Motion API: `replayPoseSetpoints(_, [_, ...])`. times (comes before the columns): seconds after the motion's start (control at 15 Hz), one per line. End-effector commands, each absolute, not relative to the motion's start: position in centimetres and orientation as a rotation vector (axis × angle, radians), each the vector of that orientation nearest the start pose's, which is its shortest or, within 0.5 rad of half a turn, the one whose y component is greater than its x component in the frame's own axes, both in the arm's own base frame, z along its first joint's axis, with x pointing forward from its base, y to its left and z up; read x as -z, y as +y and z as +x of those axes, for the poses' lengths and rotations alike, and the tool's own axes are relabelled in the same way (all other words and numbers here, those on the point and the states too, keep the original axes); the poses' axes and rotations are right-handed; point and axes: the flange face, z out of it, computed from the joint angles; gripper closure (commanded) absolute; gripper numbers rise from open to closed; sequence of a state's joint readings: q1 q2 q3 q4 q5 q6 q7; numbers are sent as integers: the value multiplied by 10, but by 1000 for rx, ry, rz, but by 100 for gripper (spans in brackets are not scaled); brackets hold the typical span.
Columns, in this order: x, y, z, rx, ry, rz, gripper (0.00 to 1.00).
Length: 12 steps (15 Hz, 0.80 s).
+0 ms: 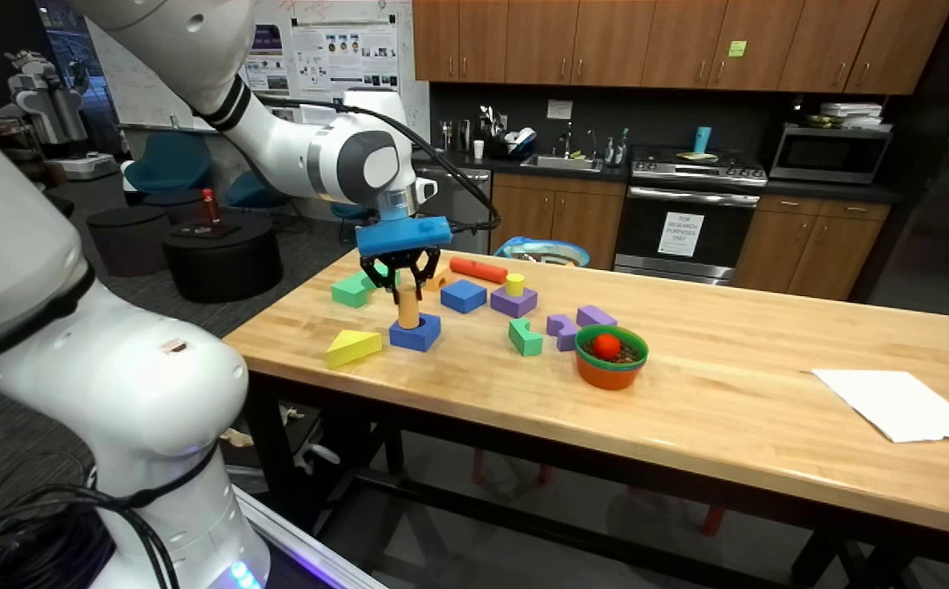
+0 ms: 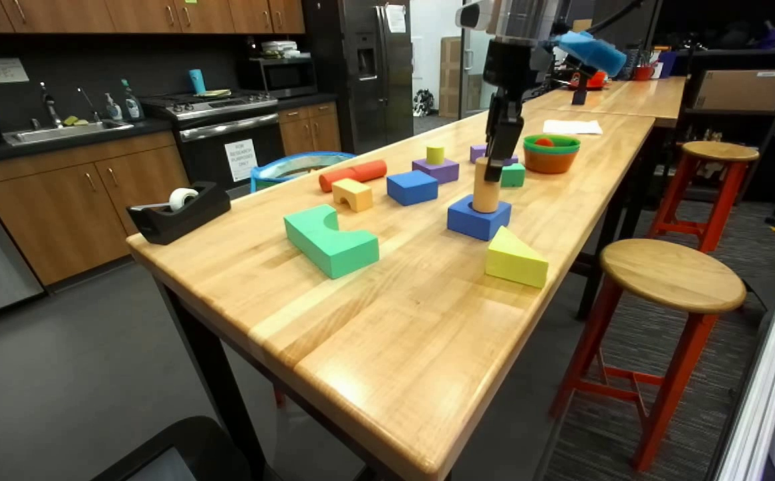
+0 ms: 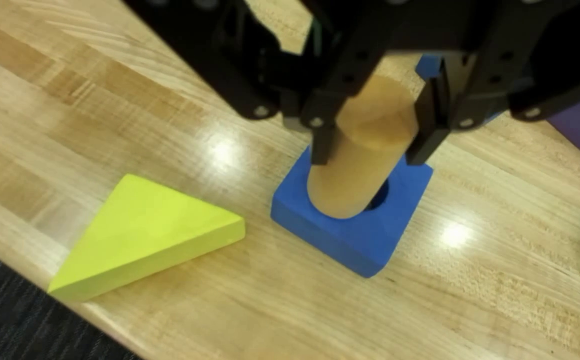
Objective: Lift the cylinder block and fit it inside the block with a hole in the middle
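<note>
Leftmost in my wrist view, a flat yellow triangular block (image 3: 147,230) lies on the pale wooden worktop (image 3: 220,310), just beside the blue square block (image 3: 357,237) with a round hole. Over that blue block stands the tan, wooden-looking cylinder (image 3: 355,175), its long axis roughly upright, its lower end apparently left of the hole; a dark crescent of the opening shows on its right. Whether that end touches the blue block, I can't tell. I judge a small rightward shift is needed before lowering. My hand (image 3: 372,150) points down above the blue block, closed firmly around the cylinder's sides.
</note>
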State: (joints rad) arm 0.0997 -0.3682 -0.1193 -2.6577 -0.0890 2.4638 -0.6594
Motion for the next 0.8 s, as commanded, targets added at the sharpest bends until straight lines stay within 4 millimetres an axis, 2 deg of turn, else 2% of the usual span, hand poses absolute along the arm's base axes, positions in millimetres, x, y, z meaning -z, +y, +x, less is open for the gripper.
replayPoseSetpoints(0.0, [-377,-6,419,273,-1132,-2986,84])
replayPoseSetpoints(0.73, [-382,-7,424,284,-1137,-2992,84])
